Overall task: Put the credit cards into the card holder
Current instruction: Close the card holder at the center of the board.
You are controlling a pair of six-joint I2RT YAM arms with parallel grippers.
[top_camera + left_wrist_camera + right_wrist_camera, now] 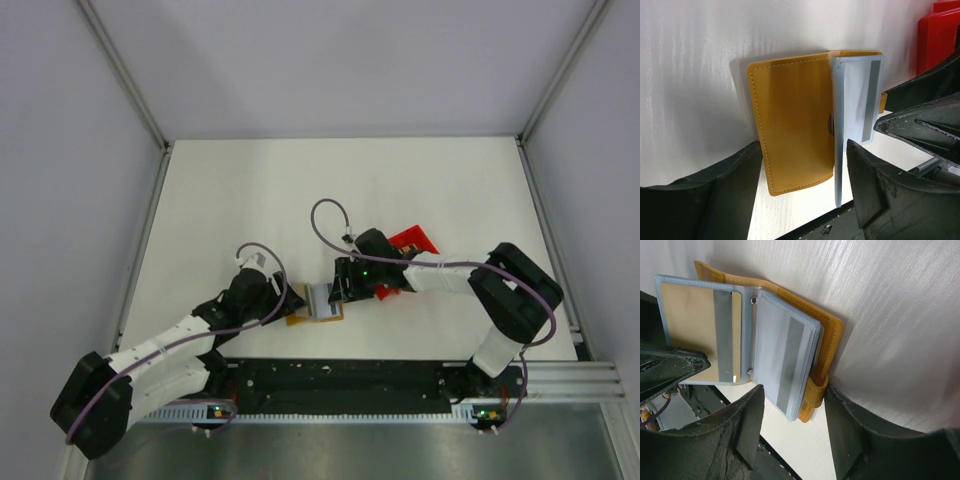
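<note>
Top external view: the card holder (pixel 318 305) lies open on the table (pixel 250 200) near the 6 o'clock edge. The left hand (pixel 283 305) is at its 9 o'clock and the right hand (pixel 340 292) at its 3 o'clock. A red tray (pixel 412 243) sits at the holder's 2 o'clock, partly under the right arm. Left wrist view: the orange cover (pixel 790 130) lies flat on the table. A clear sleeve leaf (pixel 857 97) stands up from the spine. The left hand's jaws are spread wide, one on each side of the cover. Right wrist view: the right hand's jaws are likewise apart, straddling the strap (pixel 815 390) and the corner of the sleeve stack; contact cannot be confirmed. The top sleeve shows a pale panel with a grey stripe, possibly one of the credit cards (pixel 782 362).
</note>
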